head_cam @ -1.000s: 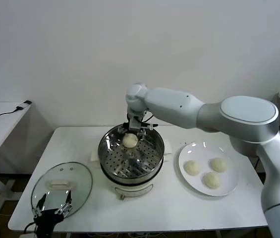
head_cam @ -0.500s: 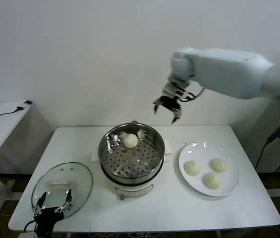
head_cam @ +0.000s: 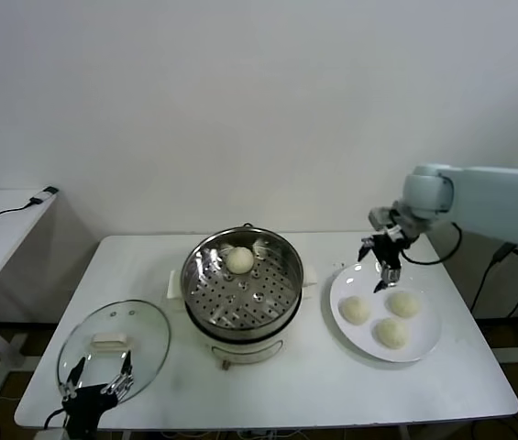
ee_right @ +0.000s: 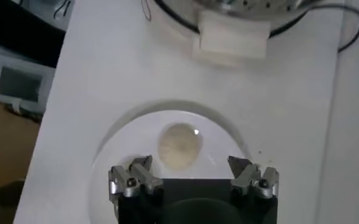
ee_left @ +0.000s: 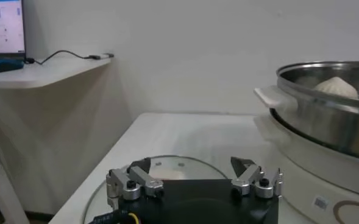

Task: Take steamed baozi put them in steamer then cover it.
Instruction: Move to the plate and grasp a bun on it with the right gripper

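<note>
Right end effector (head_cam: 380,263) hangs open, left end effector (head_cam: 99,378) parked open.

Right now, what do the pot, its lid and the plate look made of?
The pot looks like polished steel: shiny, mirror-like, holes in its tray. The lid seems clear glass with a metal rim. The plate is glossy white, probably ceramic, possibly plastic.

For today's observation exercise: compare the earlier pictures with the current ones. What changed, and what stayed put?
The right gripper, having left one baozi in the steamer, rose clear and swung to its own side. It now hangs open and empty over the plate of three baozi. Unchanged: the left gripper, open by the cover on the table.
</note>
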Tool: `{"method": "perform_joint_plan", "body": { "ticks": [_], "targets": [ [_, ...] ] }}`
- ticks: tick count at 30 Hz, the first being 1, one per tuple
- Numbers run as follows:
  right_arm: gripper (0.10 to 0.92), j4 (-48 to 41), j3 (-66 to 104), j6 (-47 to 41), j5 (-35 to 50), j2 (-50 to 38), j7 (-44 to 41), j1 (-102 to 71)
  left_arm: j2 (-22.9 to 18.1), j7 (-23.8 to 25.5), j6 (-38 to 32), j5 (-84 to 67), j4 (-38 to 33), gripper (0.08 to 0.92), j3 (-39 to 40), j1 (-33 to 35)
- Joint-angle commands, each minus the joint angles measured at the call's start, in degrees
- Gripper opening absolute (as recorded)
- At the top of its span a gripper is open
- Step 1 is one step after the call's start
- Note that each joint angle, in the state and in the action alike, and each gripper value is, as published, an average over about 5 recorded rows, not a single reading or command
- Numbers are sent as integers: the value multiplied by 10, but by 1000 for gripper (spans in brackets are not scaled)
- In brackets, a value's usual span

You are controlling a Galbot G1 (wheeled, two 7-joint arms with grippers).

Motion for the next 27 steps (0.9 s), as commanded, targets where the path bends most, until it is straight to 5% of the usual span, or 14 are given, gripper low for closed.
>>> {"method": "perform_joint_plan", "body": {
  "ticks": [1,27],
  "targets": [
    [823,-29,70,-85,-15,-12,57,-143,-1,-1,-2,0,2,823,0,2],
    [793,-97,129,-94,-45,41,79,-201,-1,-5,-17,4,8,823,0,12]
  ]
}}
